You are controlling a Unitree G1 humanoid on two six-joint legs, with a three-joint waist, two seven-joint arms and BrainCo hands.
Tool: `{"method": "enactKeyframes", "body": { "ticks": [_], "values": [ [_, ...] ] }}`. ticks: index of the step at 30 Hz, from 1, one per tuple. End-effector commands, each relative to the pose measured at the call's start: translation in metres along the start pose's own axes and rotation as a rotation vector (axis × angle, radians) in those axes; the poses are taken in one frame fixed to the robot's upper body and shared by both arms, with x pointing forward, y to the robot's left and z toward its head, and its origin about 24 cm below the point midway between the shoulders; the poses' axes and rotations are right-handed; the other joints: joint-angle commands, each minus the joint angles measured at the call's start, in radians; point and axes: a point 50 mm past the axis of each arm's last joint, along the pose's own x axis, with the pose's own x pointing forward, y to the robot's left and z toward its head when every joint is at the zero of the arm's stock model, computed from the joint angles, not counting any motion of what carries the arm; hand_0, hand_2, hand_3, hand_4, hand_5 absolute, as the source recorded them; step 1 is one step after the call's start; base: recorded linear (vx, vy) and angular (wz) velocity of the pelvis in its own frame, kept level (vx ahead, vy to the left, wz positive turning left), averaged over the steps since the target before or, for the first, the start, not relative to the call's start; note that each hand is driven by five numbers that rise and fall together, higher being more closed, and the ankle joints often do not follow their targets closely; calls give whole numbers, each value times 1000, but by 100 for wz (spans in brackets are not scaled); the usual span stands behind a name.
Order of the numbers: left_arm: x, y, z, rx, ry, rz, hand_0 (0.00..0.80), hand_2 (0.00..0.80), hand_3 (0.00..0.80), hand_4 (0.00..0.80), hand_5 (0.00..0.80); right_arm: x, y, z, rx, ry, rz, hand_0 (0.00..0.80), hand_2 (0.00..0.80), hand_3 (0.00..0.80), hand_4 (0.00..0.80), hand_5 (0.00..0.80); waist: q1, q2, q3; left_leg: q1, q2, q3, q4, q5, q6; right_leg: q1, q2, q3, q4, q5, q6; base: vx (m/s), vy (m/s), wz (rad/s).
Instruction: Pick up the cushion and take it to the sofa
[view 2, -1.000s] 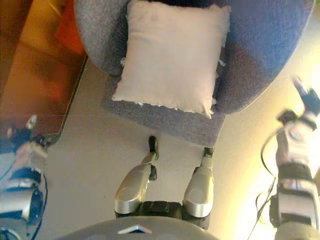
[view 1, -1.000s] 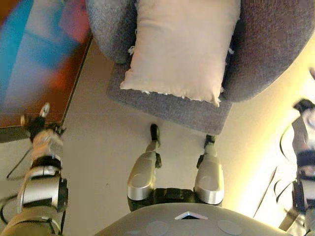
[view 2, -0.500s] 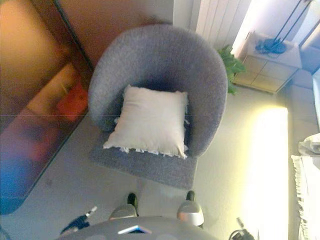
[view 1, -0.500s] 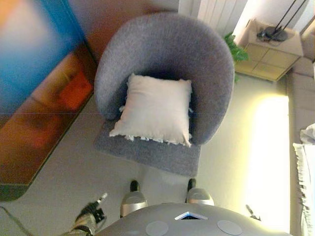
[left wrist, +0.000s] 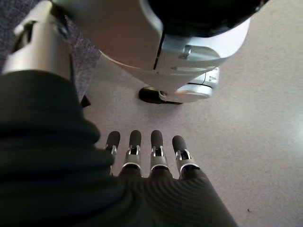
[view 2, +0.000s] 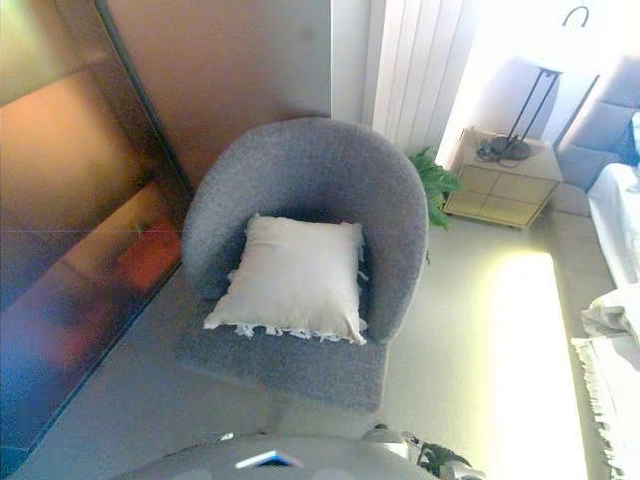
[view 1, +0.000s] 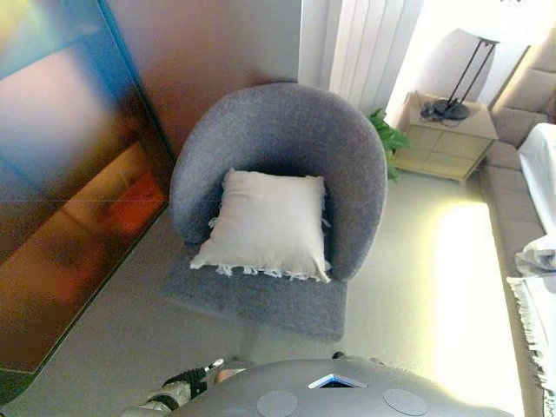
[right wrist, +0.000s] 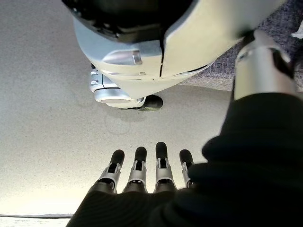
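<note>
A cream cushion with a fringed front edge lies flat on the seat of a round grey armchair, straight ahead of me. The grey sofa runs along the right edge of the view, with white cloth lying on it. My left hand hangs at my side over the floor, fingers straight, holding nothing. My right hand hangs the same way on the other side, open and empty. Both hands are well short of the cushion and show only at the bottom edge of the eye views.
A glossy dark panel lines the left side. Behind the armchair are a white curtain, a green plant and a low cabinet with a lamp. A fringed white throw lies at the right.
The camera has lifted, so the whole armchair and the room behind now show. Both arms have dropped from raised at the sides to the bottom edge. The cushion has not moved.
</note>
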Motion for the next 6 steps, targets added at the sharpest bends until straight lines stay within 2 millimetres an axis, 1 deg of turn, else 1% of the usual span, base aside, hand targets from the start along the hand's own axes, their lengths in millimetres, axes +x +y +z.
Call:
{"method": "enactKeyframes", "body": {
  "ticks": [1,6],
  "values": [
    [-2,-12,29,-9,-33,-8,0,0,0,0,0,0,20,21,-16,-28,31,0,0,0,0,0,8,-20,68,59,-55,-19,8,-123,81,26,-38,-30,9,-51,26,11,47,0],
    [-2,-14,30,-8,-47,-4,0,0,0,0,0,0,25,22,-36,-39,25,0,0,0,0,0,13,-26,66,54,-57,-25,8,-123,82,25,-38,-35,15,-54,26,10,18,2]
  ]
}}
